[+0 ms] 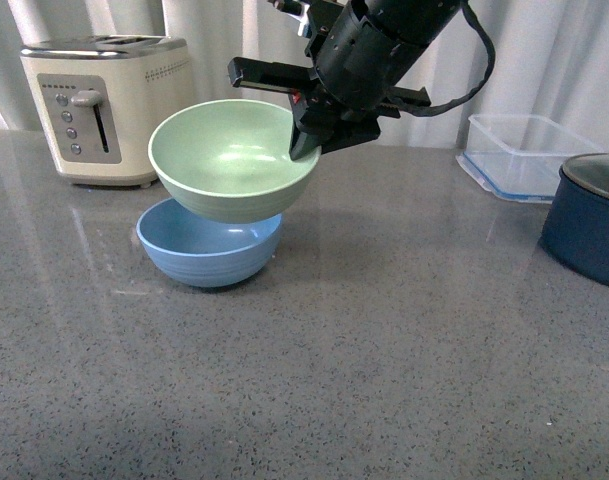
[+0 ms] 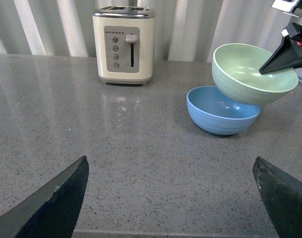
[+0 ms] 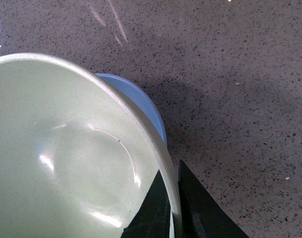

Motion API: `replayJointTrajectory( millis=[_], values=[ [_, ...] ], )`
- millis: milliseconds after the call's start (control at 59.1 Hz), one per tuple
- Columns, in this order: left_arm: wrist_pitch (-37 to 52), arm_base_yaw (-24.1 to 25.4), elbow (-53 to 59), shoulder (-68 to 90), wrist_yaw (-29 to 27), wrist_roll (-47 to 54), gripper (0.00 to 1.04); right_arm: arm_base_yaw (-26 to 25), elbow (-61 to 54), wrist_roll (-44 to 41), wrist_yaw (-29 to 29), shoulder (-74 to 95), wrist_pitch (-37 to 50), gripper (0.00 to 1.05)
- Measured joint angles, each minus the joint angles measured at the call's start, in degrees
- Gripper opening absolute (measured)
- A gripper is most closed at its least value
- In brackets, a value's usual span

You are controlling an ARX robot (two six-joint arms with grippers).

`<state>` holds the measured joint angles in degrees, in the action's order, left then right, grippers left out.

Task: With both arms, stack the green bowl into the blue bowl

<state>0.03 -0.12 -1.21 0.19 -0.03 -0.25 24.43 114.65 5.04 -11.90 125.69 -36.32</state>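
Observation:
The green bowl [image 1: 232, 158] hangs tilted just over the blue bowl [image 1: 209, 245], which sits on the grey counter. My right gripper [image 1: 306, 140] is shut on the green bowl's right rim, one finger inside and one outside [image 3: 173, 208]. In the right wrist view the green bowl [image 3: 66, 158] covers most of the blue bowl [image 3: 141, 106]. My left gripper [image 2: 170, 186] is open low over bare counter, well short of both bowls, with nothing between its fingers. From there the green bowl [image 2: 252, 74] leans over the blue bowl [image 2: 220, 111].
A cream toaster [image 1: 109, 105] stands at the back left behind the bowls. At the back right sit a clear plastic container [image 1: 529, 155] and a dark navy pot [image 1: 589, 225] with a lid. Curtains hang behind the counter.

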Motion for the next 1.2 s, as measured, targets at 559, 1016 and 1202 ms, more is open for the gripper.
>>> replayJointTrajectory(
  millis=[559,1016,1202],
  values=[
    [0.0,0.0,0.0,0.0,0.0,0.0,0.98,1.5,2.1,-0.9,-1.9,3.8,1.9,0.01],
    [0.0,0.0,0.0,0.0,0.0,0.0,0.98,1.5,1.6,-0.5,-1.9,4.0,2.9,0.71],
    [0.0,0.0,0.0,0.0,0.0,0.0,0.98,-1.5,-7.4,-0.2,-1.0,-3.7,6.9,0.96]
  ],
)
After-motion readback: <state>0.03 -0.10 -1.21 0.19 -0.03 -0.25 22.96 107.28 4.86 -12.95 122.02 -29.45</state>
